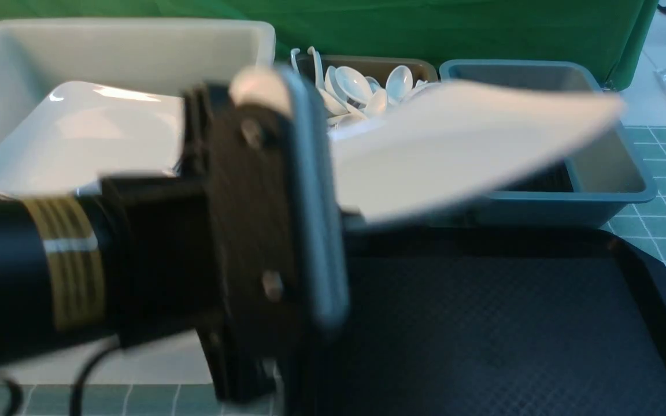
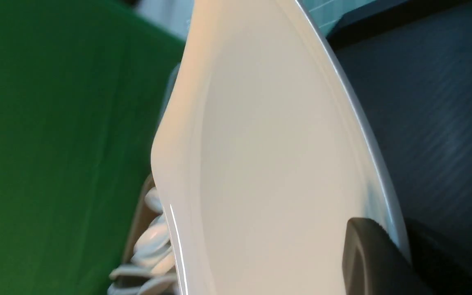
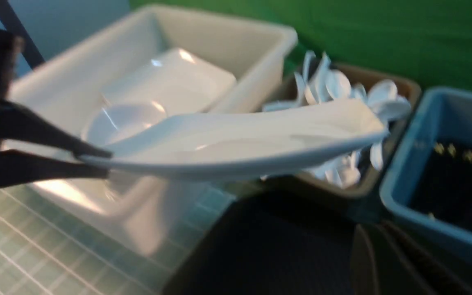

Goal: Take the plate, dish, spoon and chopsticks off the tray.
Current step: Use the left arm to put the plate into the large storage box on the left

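Observation:
My left gripper (image 3: 96, 162) is shut on the rim of the large white square plate (image 1: 454, 144). It holds the plate tilted in the air above the far edge of the black tray (image 1: 512, 323). One dark finger (image 2: 367, 254) presses on the plate's (image 2: 277, 155) well. My right gripper (image 3: 383, 254) hangs high over the tray (image 3: 277, 246) near the blue tub, shut with nothing in it. A stack of small round dishes stands in the white tub. White spoons (image 1: 362, 86) fill the brown tub. Black chopsticks (image 3: 457, 164) with gold bands lie in the blue tub.
Three tubs stand in a row behind the tray: a big white tub (image 1: 119, 40) with stacked plates (image 1: 90, 133) on the left, a brown tub (image 1: 420, 66) in the middle, a blue-grey tub (image 1: 610, 173) on the right. A green cloth hangs behind them.

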Available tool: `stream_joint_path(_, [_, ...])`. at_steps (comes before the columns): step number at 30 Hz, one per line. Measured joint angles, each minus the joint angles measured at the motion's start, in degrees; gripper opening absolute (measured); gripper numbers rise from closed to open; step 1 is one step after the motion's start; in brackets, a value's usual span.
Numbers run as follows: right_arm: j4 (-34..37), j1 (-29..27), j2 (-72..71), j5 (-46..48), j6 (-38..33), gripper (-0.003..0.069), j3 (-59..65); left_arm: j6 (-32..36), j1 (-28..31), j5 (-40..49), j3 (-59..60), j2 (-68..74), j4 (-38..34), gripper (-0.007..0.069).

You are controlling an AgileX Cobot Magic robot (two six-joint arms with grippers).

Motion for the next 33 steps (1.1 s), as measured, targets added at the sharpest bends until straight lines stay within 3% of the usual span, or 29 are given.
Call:
stream_joint_path(2, [-0.29, 0.00, 0.45, -1.22, -0.05, 0.0020, -0.21, -0.06, 1.93, 0.18, -0.26, 0.00, 0.32, 0.0031])
stream_joint_path(9, [-1.19, 0.00, 6.09, -5.84, -0.84, 0.0020, -0.41, 0.38, 17.54, -0.37, -0.53, 0.18, 3.71, 0.0031])
stream_joint_path(11, [-1.24, 0.00, 8.46, -7.69, -1.18, 0.0020, -0.41, 1.11, 24.95, -0.86, -0.79, 1.07, 4.36, 0.0031])
stream_joint_path(12, [-1.24, 0.00, 8.78, -8.09, -1.18, 0.0020, -0.41, 1.22, 25.55, -0.86, -0.87, 1.34, 4.34, 0.0031])
stream_joint_path(14, [-1.24, 0.00, 10.56, -12.01, -1.39, 0.0020, -0.41, 2.32, 34.02, -1.44, -0.91, 3.88, 4.52, 0.0031])
stream_joint_path(18, [-1.24, 0.00, 12.50, -15.57, -2.00, 0.0020, -0.41, 3.14, 41.77, -1.72, -0.91, 8.97, 4.69, 0.0031])
stream_joint_path(25, [-0.85, 0.00, 14.40, -13.91, -2.71, 0.0020, -0.41, 5.22, 49.15, -6.22, -0.97, 19.28, 5.54, 0.0031])
stream_joint_path(33, [1.25, 0.00, 14.40, -11.40, -4.74, 0.0024, -0.41, 9.86, 49.90, -10.26, -0.98, 25.17, 6.60, 0.0031])
